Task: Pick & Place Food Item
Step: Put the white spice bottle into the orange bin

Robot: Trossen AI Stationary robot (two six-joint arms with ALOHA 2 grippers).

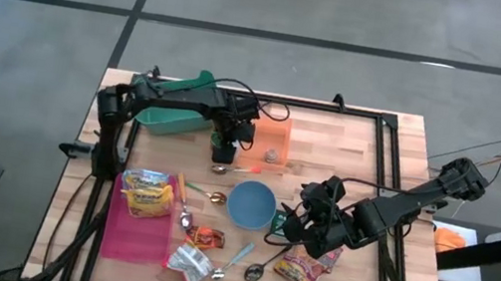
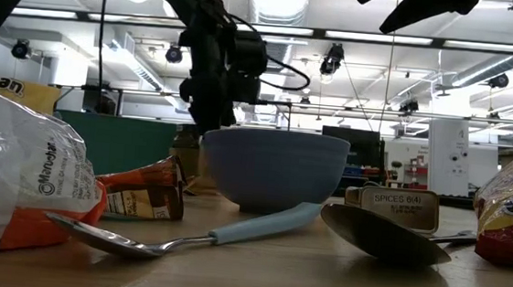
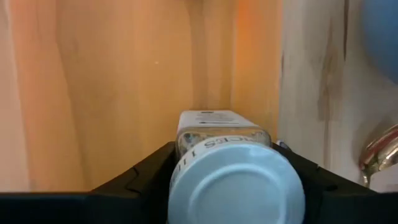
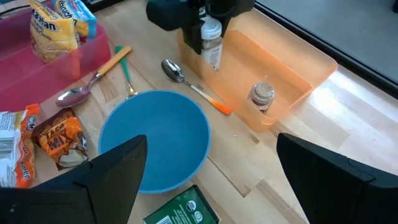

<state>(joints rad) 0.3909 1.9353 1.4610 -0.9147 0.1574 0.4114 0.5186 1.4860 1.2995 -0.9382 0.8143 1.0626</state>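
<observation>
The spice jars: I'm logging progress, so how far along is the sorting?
Done: one spice jar lies in the orange bin. In hand: the left gripper holds a second jar between its fingers above that bin. Left: snack packets remain on the table; the right gripper waits, open.

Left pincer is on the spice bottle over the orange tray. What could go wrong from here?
1. The spice bottle sits between the left pincer's fingers at the orange tray's near corner; released there, it might catch the rim and tip onto the table.
2. A small jar already stands in the tray, so a topple could knock it.
3. The orange-handled spoon lies just outside the tray, under the descent path.
</observation>
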